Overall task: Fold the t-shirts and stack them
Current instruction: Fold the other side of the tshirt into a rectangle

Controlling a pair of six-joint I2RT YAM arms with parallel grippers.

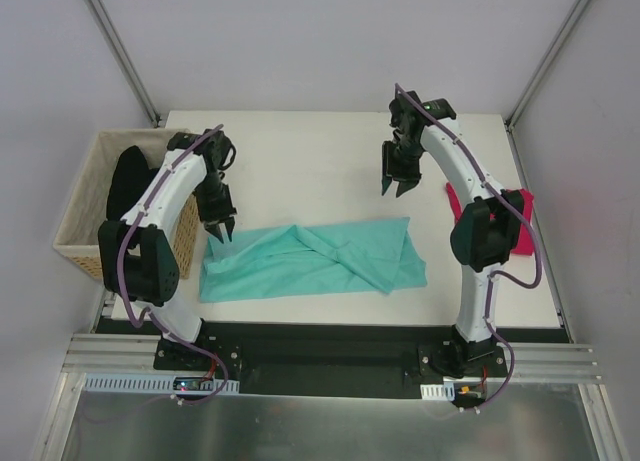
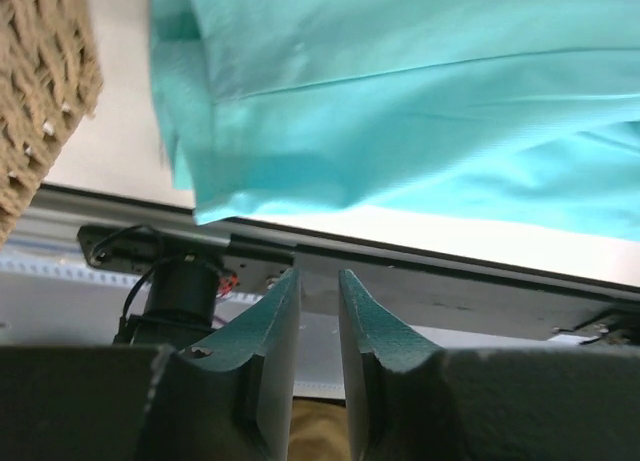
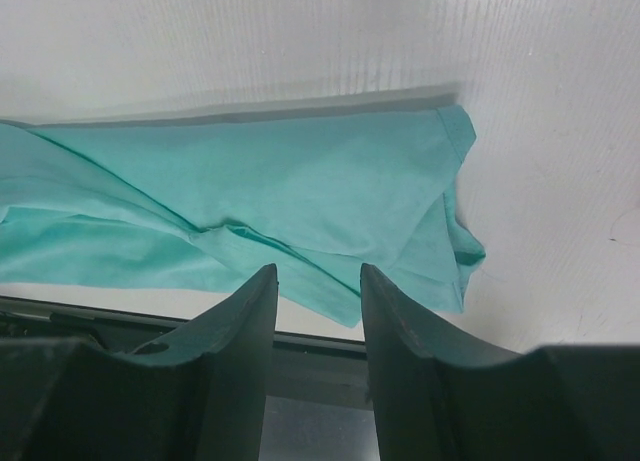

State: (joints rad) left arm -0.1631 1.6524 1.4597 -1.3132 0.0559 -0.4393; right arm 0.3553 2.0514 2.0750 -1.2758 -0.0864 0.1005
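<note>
The teal t-shirt (image 1: 310,261) lies folded lengthwise near the table's (image 1: 300,161) front edge. The left gripper (image 1: 220,231), barely open, and the right gripper (image 1: 398,188), half open, hover empty by its ends. The next move is probably to pinch the ends and fold it across.

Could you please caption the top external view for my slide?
Left pincer and right pincer hover open near a half-folded teal t-shirt on the table; basket left, pink t-shirt right.

Tan woven basket (image 1: 80,206) at far left, white table (image 1: 300,151) beside it

Left tool (image 1: 221,233) narrowly parted; right tool (image 1: 394,191) wider; both empty.
</note>
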